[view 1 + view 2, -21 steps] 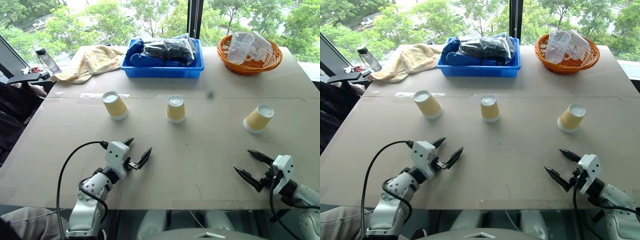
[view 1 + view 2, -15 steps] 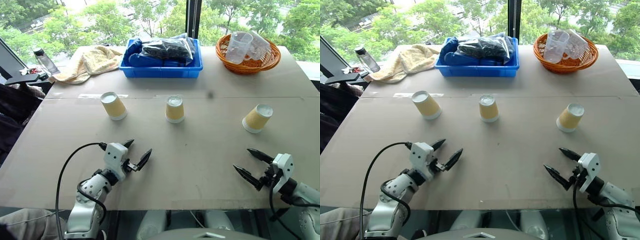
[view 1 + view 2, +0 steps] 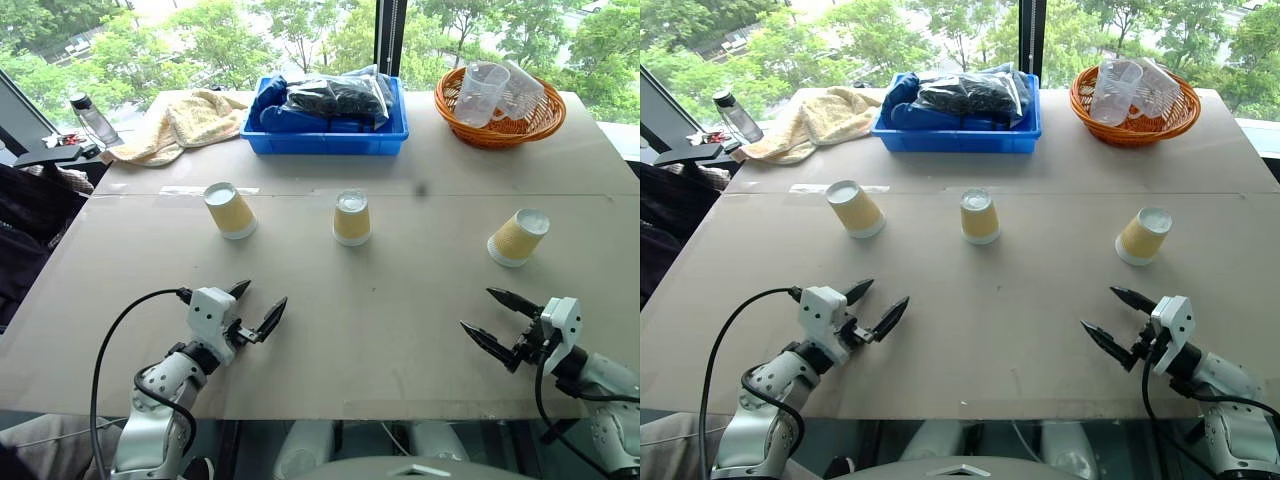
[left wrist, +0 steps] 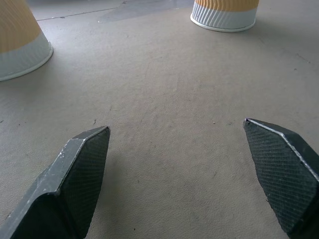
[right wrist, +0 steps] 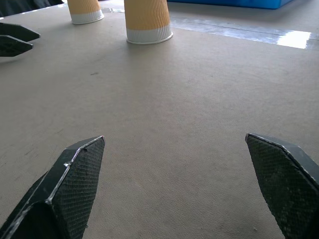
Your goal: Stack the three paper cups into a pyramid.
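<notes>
The three paper cups (image 3: 232, 211) (image 3: 351, 218) (image 3: 518, 238) were seen upside down, well apart in a row on the worktop (image 3: 400, 290), untouched, while the left gripper (image 3: 256, 308) and right gripper (image 3: 492, 320) were held near the front edge with jaws wide and empty; a hard squeeze could have crushed or tipped so light a cup.

The table (image 3: 400, 300) carries three paper cups (image 3: 351, 218), a towel (image 3: 180, 122), a blue bin (image 3: 325, 135) and a basket (image 3: 500, 120).
</notes>
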Robot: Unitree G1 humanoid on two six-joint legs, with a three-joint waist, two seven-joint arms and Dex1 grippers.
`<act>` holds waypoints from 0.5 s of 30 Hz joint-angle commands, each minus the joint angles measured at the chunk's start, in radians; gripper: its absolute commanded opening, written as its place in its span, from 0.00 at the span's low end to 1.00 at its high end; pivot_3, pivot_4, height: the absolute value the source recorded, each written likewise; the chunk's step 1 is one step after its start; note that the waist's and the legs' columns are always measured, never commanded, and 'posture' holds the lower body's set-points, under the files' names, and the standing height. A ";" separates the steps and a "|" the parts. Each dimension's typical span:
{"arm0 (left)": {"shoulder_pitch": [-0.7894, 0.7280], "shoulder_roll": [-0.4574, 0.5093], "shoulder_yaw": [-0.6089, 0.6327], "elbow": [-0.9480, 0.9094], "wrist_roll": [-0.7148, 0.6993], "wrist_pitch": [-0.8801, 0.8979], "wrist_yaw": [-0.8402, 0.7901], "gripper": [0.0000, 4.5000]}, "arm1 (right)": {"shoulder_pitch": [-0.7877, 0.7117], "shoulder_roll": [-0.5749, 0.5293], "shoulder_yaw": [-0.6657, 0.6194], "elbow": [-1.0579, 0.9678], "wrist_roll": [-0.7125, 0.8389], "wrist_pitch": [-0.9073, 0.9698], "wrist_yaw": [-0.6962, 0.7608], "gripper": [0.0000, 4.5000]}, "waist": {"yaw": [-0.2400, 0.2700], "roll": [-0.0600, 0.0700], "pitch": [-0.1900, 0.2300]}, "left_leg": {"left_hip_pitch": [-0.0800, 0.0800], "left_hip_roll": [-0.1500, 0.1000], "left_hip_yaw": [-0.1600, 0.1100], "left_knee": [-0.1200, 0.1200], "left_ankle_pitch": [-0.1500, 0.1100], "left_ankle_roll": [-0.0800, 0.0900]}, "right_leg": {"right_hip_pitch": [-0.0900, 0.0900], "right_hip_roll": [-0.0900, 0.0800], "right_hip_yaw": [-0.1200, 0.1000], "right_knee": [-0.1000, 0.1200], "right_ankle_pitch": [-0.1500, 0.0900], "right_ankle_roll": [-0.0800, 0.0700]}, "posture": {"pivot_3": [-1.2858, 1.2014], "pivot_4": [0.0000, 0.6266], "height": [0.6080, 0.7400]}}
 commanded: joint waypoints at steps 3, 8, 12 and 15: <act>-0.010 -0.002 0.023 -0.025 -0.031 -0.005 0.010 0.98 | -0.013 -0.003 -0.007 -0.016 0.010 -0.007 0.013 1.00 | -0.001 0.000 0.000 | 0.000 0.000 0.000 0.000 0.000 0.000 | -0.001 0.000 0.000 0.000 0.000 0.000 | 0.52 0.24 1.00; -0.083 0.018 0.122 -0.019 -0.062 0.021 0.077 0.98 | -0.012 -0.020 0.025 -0.116 0.056 0.030 0.065 1.00 | -0.001 0.000 0.000 | -0.001 0.000 0.000 0.000 0.000 0.000 | -0.001 0.000 0.000 0.001 0.000 0.000 | 0.52 0.24 1.00; -0.180 0.023 0.219 0.011 -0.089 0.044 0.166 0.98 | -0.033 -0.038 0.047 -0.269 0.153 0.137 0.075 1.00 | -0.002 0.000 0.000 | -0.004 0.000 -0.001 0.001 0.002 -0.004 | -0.005 0.000 -0.001 0.001 0.000 0.000 | 0.52 0.24 1.00; -0.280 0.034 0.251 0.089 -0.047 0.041 0.247 0.98 | -0.085 -0.033 0.050 -0.357 0.224 0.214 0.029 1.00 | -0.001 -0.001 0.000 | -0.010 0.000 -0.001 0.003 0.002 -0.004 | -0.010 0.000 -0.001 0.002 0.001 0.001 | 0.52 0.24 1.00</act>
